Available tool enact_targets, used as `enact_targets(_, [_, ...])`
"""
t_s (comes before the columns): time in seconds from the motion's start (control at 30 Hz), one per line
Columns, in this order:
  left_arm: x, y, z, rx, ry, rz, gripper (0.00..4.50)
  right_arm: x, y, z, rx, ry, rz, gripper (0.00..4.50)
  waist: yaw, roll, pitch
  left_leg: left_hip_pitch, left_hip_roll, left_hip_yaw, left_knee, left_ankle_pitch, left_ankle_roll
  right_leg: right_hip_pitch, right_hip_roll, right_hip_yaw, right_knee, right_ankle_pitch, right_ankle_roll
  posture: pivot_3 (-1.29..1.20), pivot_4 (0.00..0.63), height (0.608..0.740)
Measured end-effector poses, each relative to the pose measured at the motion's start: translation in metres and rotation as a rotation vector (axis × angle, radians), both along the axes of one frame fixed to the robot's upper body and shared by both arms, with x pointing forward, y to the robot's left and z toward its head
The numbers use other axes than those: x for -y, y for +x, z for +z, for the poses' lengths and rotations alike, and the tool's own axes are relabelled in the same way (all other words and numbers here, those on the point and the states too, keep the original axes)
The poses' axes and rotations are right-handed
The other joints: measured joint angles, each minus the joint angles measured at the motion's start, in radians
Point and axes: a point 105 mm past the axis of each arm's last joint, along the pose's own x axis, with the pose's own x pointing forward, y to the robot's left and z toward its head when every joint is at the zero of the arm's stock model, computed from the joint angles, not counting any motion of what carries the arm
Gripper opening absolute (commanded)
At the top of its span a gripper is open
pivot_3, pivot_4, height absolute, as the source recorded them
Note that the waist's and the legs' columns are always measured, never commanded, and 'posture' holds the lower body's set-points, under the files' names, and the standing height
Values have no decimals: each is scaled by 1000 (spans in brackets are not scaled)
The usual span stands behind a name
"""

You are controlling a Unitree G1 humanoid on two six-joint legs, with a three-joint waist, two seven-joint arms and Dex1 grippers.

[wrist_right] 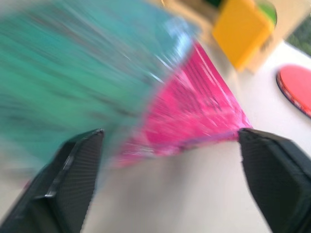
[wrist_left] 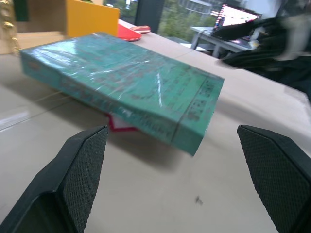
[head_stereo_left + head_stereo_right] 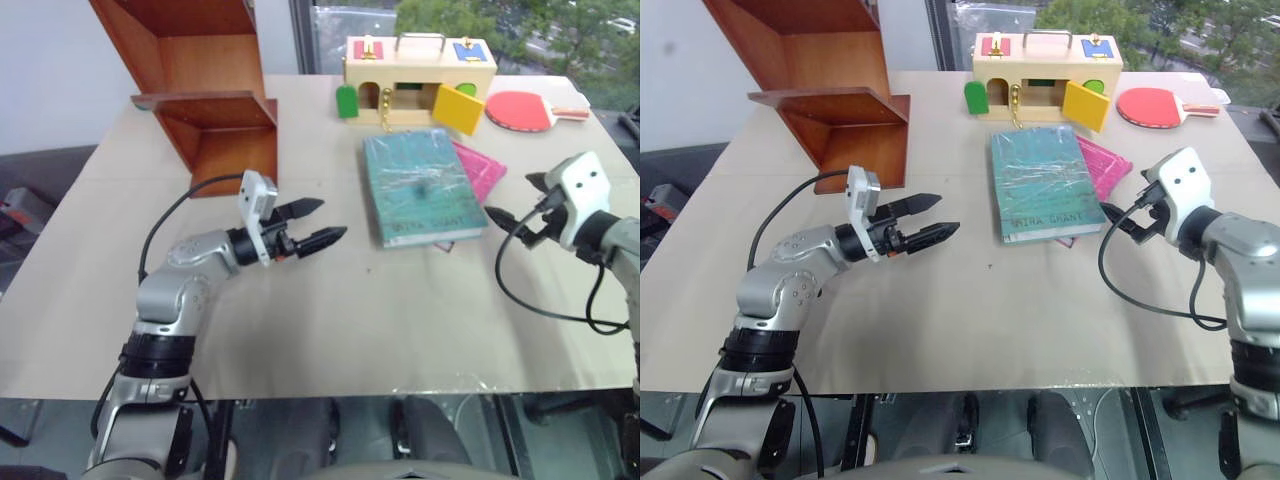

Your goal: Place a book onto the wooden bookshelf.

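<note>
From the head view I see the book (image 3: 421,187) flat on the table (image 3: 330,320), propped across the pink book (image 3: 482,168), well apart from the wooden bookshelf (image 3: 205,95) — its compartments hold nothing. My left gripper (image 3: 312,228) faces the book, jaws released. Left wrist: the book's raised edge, likely easy to grip. Right wrist: right gripper (image 1: 170,184) released beside the book

Head stereo pair looking down over table (image 3: 330,330); wrist views close, facing book (image 2: 131,87)
</note>
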Motion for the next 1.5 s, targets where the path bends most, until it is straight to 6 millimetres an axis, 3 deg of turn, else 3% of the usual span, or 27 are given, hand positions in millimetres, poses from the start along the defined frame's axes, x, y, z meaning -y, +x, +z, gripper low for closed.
enact_targets(0.07, [2,13,-4,-89,-20,8,4500,-27,-42,1,36,22,68,4381,4,-2,-1,1,1,-2,1,-1,2,1,3,-2,1,0,0,0,150,740])
enact_targets(0.17, [13,29,-8,-214,-71,4,4500,-44,-69,-4,42,44,80,4381,8,-2,-1,1,0,-2,5,-1,2,2,5,-3,4,0,1,0,150,740])
enact_targets(0.3, [21,47,-10,-376,-145,22,4500,-51,-82,-6,40,58,96,4381,6,-4,0,0,-1,-2,11,-2,4,4,6,-4,3,1,3,0,150,740])
enact_targets(0.47, [40,66,-20,-633,-238,43,4500,-52,-86,-6,46,79,62,4381,7,-5,0,-1,-1,-2,13,-2,4,4,6,-5,3,1,3,0,150,740])
enact_targets(0.7, [72,72,-31,-881,-338,32,4500,-57,-87,-7,66,79,19,4381,5,-8,2,-2,-1,0,13,-1,2,4,5,-4,1,1,3,0,150,740])
enact_targets(0.97, [85,63,-37,-971,-326,-24,4500,-60,-89,-8,76,89,-17,4381,6,-9,2,-2,-1,0,13,-1,2,4,5,-4,1,1,3,0,150,740])
enact_targets(1.3, [102,30,-37,-1053,-266,-238,4500,-60,-88,-7,88,86,-40,4381,7,-9,2,-2,0,0,13,-1,2,4,5,-3,2,1,3,0,150,740])
enact_targets(1.5, [93,43,-42,-1088,-328,-111,4500,-64,-88,-6,86,96,-26,4381,7,-9,2,-2,0,0,14,-1,2,4,5,-2,2,1,3,0,150,740])
